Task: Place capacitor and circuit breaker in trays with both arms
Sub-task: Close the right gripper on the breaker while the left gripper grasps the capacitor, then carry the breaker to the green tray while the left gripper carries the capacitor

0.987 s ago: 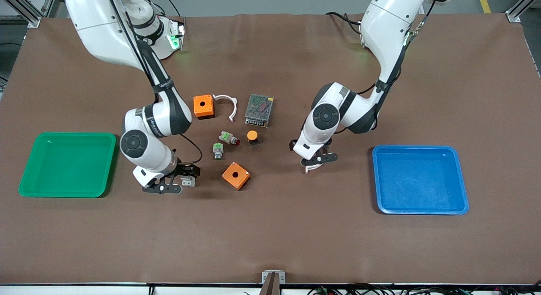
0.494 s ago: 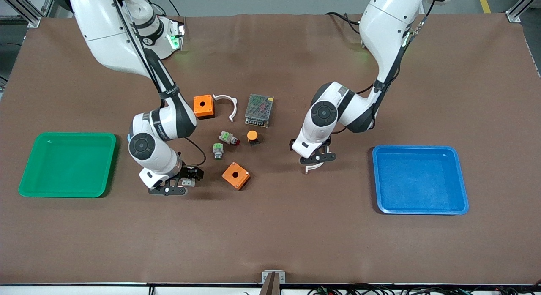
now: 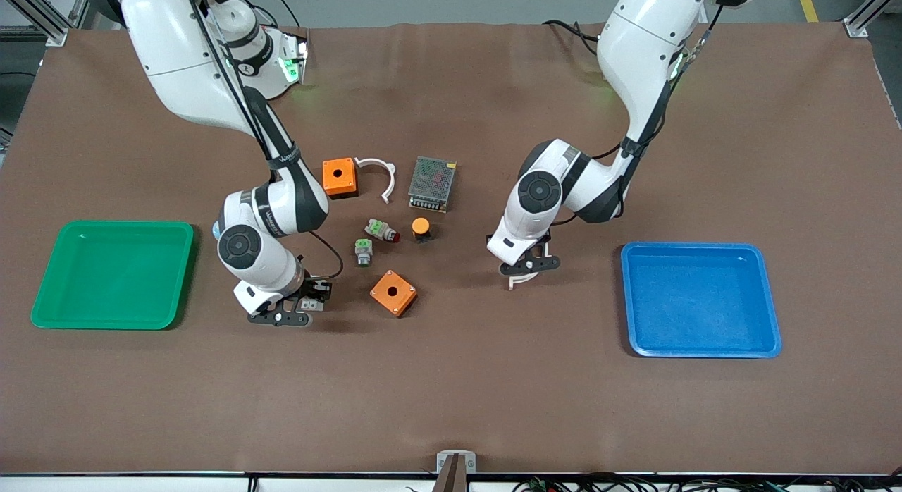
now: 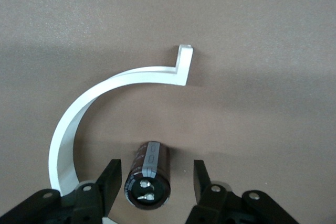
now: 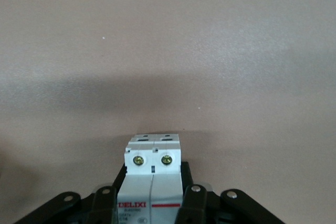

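The white jointed left arm bends low to the desk, its black left gripper (image 4: 156, 178) with jaws parted. The right gripper (image 5: 152, 200) sits low too, jaws closed on a white block.

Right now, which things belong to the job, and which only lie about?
Job: capacitor between open left gripper; circuit breaker in right gripper.

Lying about: white clip, orange boxes, push buttons.

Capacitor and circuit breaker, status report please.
Left gripper jaws open, straddling the capacitor. Right gripper jaws around the circuit breaker, grip unclear. White curved clip lies beside the capacitor.
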Motion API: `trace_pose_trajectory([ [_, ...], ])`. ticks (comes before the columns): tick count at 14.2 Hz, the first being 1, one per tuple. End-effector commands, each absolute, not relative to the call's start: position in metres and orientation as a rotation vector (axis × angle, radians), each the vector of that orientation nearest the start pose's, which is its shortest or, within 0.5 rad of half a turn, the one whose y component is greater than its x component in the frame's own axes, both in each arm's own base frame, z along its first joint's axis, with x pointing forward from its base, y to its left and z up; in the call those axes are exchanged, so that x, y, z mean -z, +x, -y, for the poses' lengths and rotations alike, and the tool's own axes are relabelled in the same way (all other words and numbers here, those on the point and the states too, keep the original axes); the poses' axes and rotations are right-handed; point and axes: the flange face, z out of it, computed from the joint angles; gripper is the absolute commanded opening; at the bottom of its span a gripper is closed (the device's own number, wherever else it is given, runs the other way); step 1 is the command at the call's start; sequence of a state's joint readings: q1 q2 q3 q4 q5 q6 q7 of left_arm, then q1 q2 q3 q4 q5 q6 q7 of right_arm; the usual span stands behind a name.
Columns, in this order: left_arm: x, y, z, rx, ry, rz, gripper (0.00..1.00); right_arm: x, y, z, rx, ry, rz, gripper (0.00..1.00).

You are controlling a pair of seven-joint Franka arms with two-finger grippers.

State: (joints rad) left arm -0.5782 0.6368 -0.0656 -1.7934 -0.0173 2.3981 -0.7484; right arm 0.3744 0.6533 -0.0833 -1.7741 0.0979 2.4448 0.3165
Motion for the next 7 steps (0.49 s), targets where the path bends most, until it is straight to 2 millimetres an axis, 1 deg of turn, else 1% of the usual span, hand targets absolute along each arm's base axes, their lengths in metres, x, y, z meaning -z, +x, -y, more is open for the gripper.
trace_pose_trajectory([
  [1,-0.191,0.523,0.39,-0.053,-3.148,0.195,0.46,-0.212,0.635,-0.182,-0.017,-3.119,-0.193,0.0],
  [3,-0.193,0.524,0.389,-0.048,-3.149,0.195,0.37,-0.254,0.651,-0.142,-0.038,-3.101,-0.283,0.0],
  [4,-0.194,0.525,0.389,-0.046,-3.15,0.198,0.35,-0.271,0.656,-0.113,-0.073,-3.097,-0.322,0.0],
  [5,-0.196,0.526,0.389,-0.042,-3.154,0.198,0.33,-0.285,0.659,-0.082,-0.08,-3.091,-0.34,0.0],
  [6,-0.197,0.528,0.389,-0.038,-3.156,0.201,0.3,-0.295,0.66,-0.058,-0.065,-3.085,-0.366,0.0],
  [7,-0.2,0.529,0.389,-0.034,-3.157,0.206,0.25,-0.303,0.658,-0.024,-0.053,-3.078,-0.385,0.0],
])
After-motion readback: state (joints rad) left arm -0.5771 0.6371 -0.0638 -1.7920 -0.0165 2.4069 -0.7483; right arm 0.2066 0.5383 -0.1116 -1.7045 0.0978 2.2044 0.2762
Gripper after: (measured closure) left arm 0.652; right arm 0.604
